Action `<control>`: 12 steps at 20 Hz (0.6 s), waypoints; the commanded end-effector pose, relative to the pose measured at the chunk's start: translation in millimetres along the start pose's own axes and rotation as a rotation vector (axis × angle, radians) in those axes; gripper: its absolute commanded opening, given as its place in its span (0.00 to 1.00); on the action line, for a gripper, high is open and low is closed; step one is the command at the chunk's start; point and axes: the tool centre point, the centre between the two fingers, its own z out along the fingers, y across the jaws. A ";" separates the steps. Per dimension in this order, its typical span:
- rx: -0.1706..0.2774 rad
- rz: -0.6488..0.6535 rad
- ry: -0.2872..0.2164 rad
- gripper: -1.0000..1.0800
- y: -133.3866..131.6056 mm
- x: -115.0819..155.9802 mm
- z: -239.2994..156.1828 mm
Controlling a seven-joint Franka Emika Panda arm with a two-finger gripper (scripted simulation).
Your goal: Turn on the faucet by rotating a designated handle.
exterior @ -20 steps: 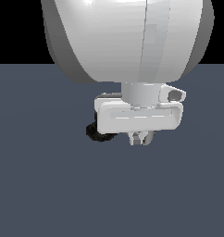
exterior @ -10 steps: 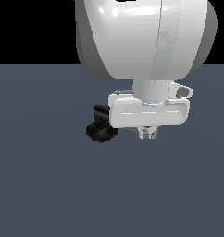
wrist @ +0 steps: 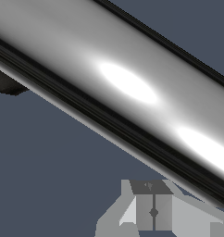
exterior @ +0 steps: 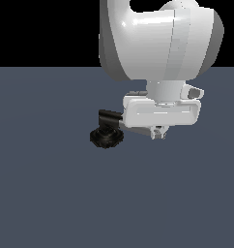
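Overall: one arm, one gripper [exterior: 160, 132], one faucet [exterior: 107, 130], one handle [wrist: 132, 88] were on view.
Change since earlier frames: the arm and gripper had shifted toward the exterior view's right, uncovering more of the faucet.
Faucet: its black ribbed base sat on the grey floor [exterior: 51, 193], at the exterior view's left of the gripper, with a black elbow rising from it.
Handle: ran from the elbow behind the gripper body; in the wrist view the shiny bar filled the frame diagonally, very close.
Claw: fingers sat close together, but whether they gripped anything could not be told.
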 end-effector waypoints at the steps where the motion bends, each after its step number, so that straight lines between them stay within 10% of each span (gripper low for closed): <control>1: -0.003 -0.018 0.012 0.00 0.0 15.4 -2.1; 12: -0.004 -0.013 0.016 0.00 28.1 45.5 -4.1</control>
